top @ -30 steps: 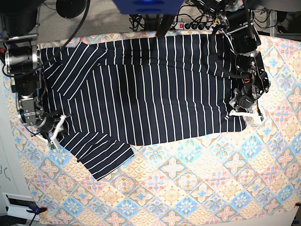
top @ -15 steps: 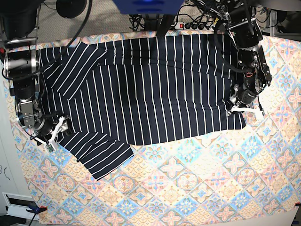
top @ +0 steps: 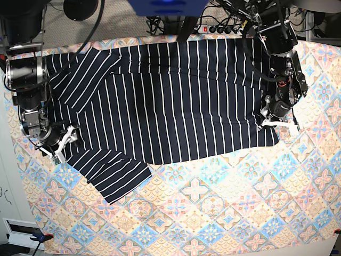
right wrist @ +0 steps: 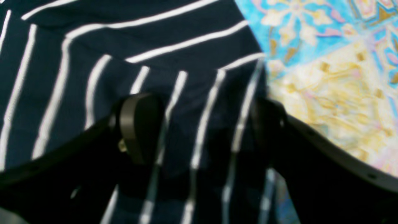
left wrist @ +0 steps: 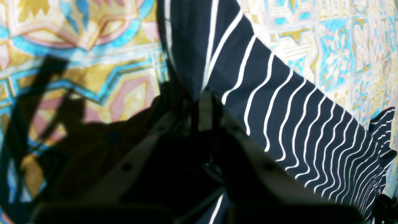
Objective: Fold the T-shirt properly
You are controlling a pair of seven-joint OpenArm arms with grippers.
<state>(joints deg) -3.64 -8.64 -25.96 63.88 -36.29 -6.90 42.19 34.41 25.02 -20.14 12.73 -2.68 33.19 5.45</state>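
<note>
A pastel tablecloth [top: 224, 213] covers the work surface; beyond its far edge lie grey floor, cables and a power strip [top: 216, 28]; no writing is legible. The T-shirt [top: 170, 101] lies spread between the two claws. The left claw [top: 278, 124] sits at the shirt's edge with its tips pressed together on a pinch of cloth [left wrist: 186, 62]; the right claw [top: 63, 145] is spread wide, its fingers [right wrist: 140, 127] astride striped cloth, gripping nothing.
</note>
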